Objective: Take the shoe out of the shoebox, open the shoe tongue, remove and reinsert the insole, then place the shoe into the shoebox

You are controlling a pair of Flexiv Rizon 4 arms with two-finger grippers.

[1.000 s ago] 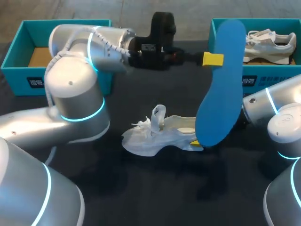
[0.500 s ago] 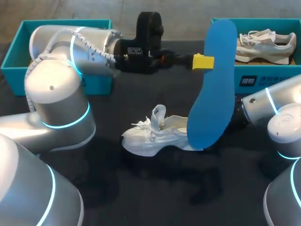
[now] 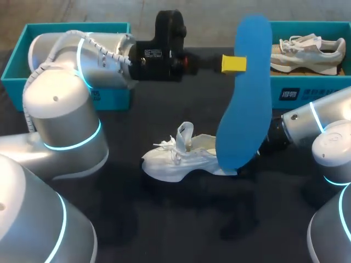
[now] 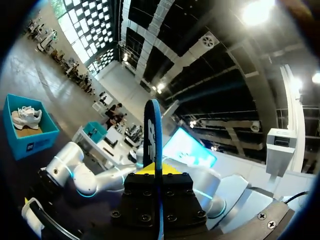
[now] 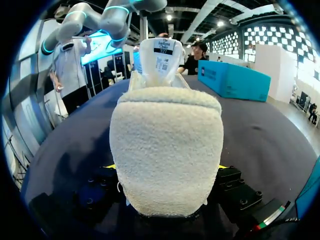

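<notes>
A blue insole (image 3: 244,109) stands upright above the table, pinched near its upper part by my left gripper (image 3: 234,64), which reaches across from the left. In the left wrist view the insole (image 4: 152,130) shows edge-on between the shut yellow tips of the left gripper (image 4: 155,170). The white shoe (image 3: 184,159) lies on the dark table with its tongue pulled up, its heel behind the insole's lower end. My right arm (image 3: 312,123) comes in from the right. In the right wrist view the right gripper (image 5: 166,170) holds the fleecy heel of the shoe (image 5: 167,130) from both sides.
A teal shoebox (image 3: 307,90) at the back right holds a second white shoe (image 3: 307,50). Another teal shoebox (image 3: 13,63) stands at the back left, partly hidden by my left arm. The shoe sits on the table's middle strip between them.
My left arm has swung to the left, carrying the insole a little left and up. The right arm and the shoe have stayed put.
</notes>
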